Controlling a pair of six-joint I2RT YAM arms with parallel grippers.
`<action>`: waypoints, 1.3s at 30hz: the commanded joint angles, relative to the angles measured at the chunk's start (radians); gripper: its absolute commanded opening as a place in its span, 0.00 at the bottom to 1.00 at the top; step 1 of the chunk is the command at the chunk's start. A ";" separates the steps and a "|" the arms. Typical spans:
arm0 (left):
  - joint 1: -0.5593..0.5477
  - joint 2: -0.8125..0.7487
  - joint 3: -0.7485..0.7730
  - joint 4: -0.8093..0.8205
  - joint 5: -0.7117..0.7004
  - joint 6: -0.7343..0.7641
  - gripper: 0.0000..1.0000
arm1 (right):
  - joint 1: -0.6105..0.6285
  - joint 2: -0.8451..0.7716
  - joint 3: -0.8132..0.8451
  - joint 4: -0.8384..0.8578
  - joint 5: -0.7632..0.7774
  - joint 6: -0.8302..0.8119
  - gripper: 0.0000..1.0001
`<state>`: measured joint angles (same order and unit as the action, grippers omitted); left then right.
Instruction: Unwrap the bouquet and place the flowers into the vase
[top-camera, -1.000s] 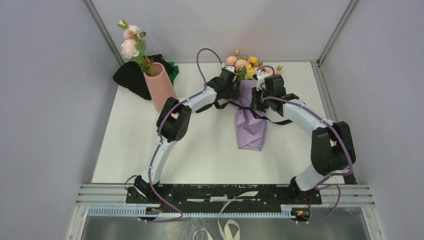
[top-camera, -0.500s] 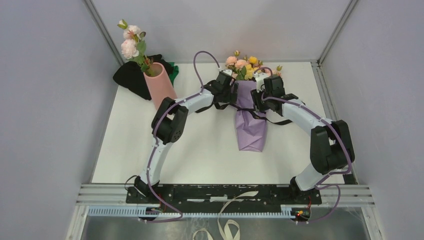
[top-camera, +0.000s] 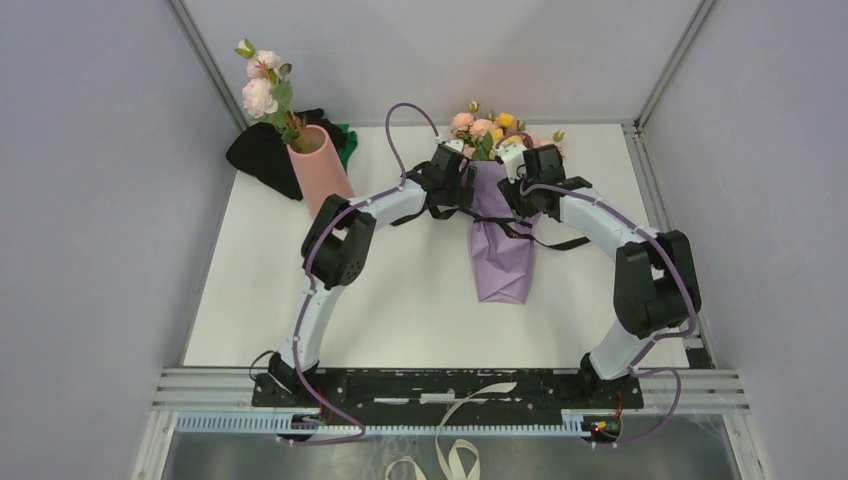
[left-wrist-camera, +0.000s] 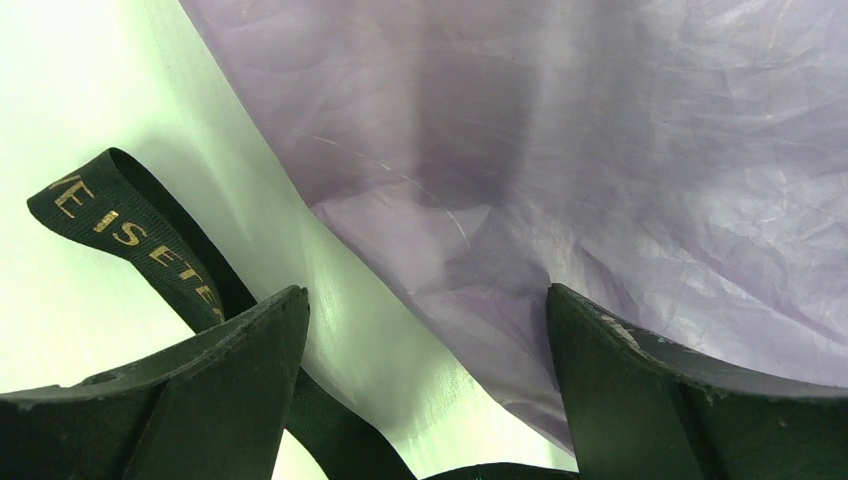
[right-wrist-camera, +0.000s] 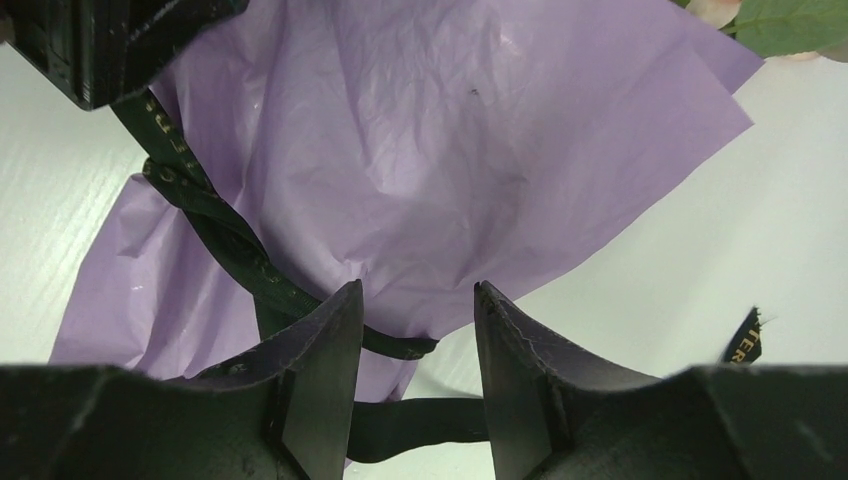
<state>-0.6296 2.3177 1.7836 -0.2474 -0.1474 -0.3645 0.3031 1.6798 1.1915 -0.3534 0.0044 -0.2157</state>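
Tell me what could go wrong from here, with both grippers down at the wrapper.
1. The black ribbon loops across the lilac paper right beside the right gripper; it may snag and drag the bouquet.
2. The left gripper, jaws open, straddles the paper's edge and the ribbon; closing could pinch both or crumple the paper.
3. The vase already holds a pale pink sprig, so the incoming flowers may crowd it.

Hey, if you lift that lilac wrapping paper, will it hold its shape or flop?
Probably floppy: the lilac paper is thin and creased all over, so it should crumple under a pincer. Likely light too, and it may tear if tugged against the black ribbon.
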 joint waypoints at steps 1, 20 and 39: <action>0.001 -0.063 0.000 0.011 0.009 0.017 0.94 | 0.001 0.014 -0.002 -0.017 -0.001 -0.033 0.51; 0.005 -0.043 -0.001 0.013 0.016 0.019 0.94 | 0.002 -0.043 -0.083 0.024 -0.048 -0.017 0.50; 0.006 -0.027 0.018 0.026 0.029 0.053 0.94 | -0.005 -0.032 -0.126 0.099 0.013 -0.476 0.61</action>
<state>-0.6285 2.3177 1.7836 -0.2432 -0.1272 -0.3611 0.3099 1.6093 1.0554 -0.2855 -0.0193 -0.5537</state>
